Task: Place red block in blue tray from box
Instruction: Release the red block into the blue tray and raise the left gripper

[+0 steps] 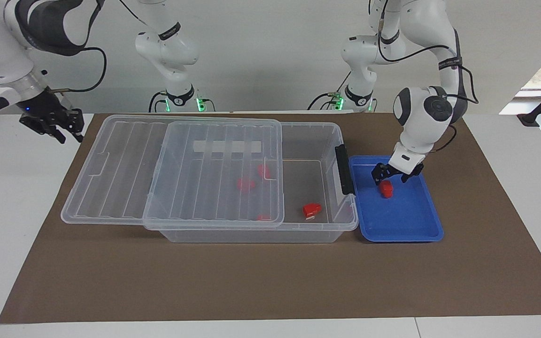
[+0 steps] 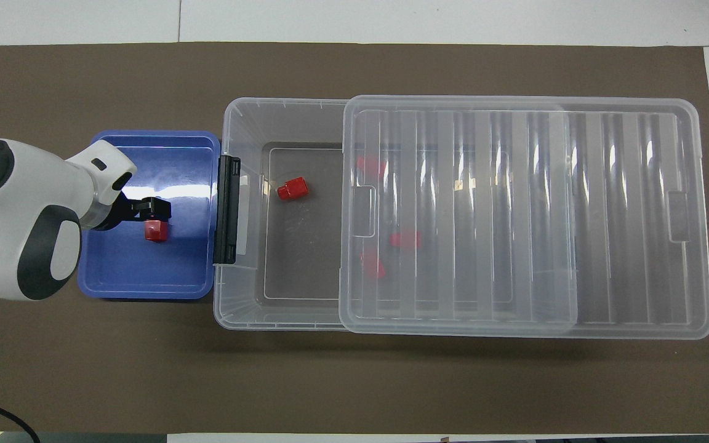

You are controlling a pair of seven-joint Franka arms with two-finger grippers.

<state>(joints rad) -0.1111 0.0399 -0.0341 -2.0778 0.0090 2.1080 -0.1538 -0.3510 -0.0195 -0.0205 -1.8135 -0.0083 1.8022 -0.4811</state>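
A small red block (image 1: 385,188) lies in the blue tray (image 1: 406,220), in its half nearer the robots. My left gripper (image 1: 392,177) hangs just above the block with its fingers spread and nothing between them. In the overhead view the left gripper (image 2: 154,209) is over the tray (image 2: 145,271), beside the block (image 2: 156,231). The clear box (image 1: 303,183) stands beside the tray. Its ribbed lid (image 1: 204,155) is slid toward the right arm's end, leaving the tray end uncovered. My right gripper (image 1: 57,124) is moving, raised off the mat at the right arm's end.
In the box's uncovered part lies a red block with a white patch (image 1: 312,210). Three more red blocks (image 1: 246,184) show dimly under the lid (image 2: 514,215). A dark latch handle (image 1: 344,169) stands between box and tray. A brown mat (image 1: 270,281) covers the table.
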